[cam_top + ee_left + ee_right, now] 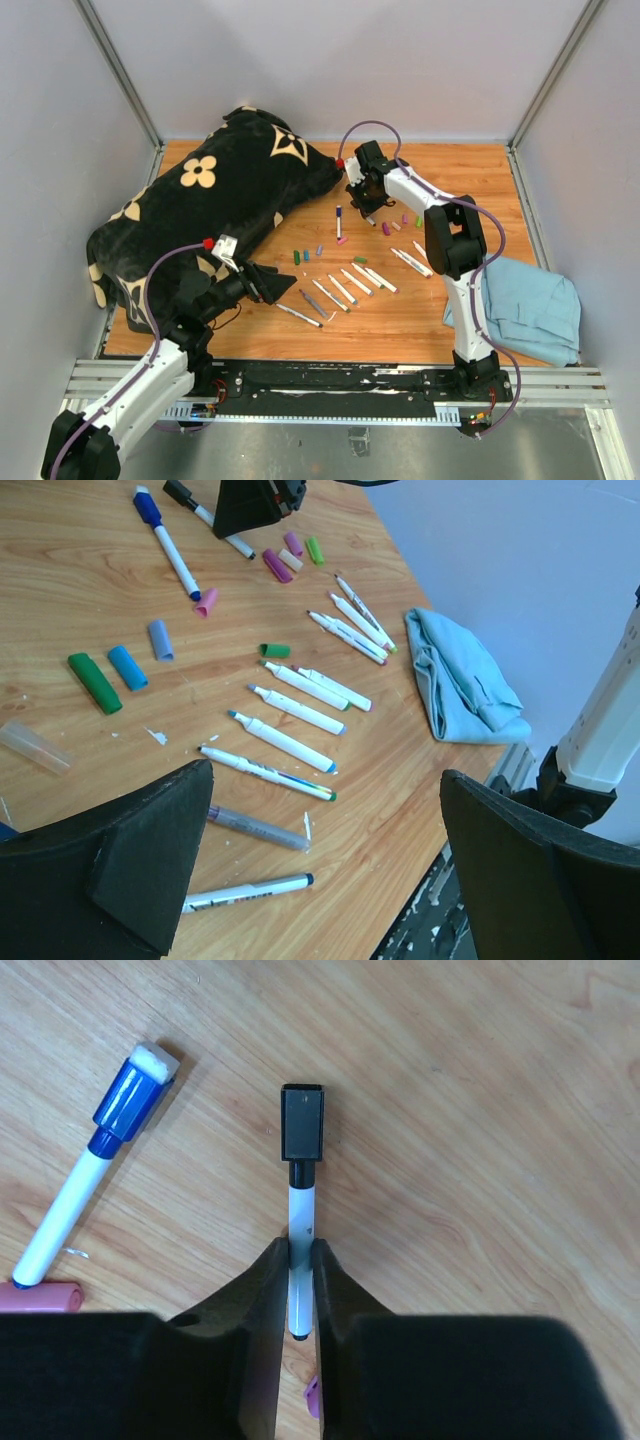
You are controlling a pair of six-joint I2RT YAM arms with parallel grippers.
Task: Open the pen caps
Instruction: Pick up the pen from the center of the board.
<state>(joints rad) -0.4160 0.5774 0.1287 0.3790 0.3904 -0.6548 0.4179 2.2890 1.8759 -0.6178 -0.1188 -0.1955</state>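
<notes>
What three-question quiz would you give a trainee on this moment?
1. True or false: the right gripper is shut on the barrel of a marker whose black cap is on.
2. The left gripper is: A open; B shut; C out of view.
3. Fill in: the folded cloth near the right arm's base is ___ in colour.
Key: 1 true; 2 A; 3 blue.
</notes>
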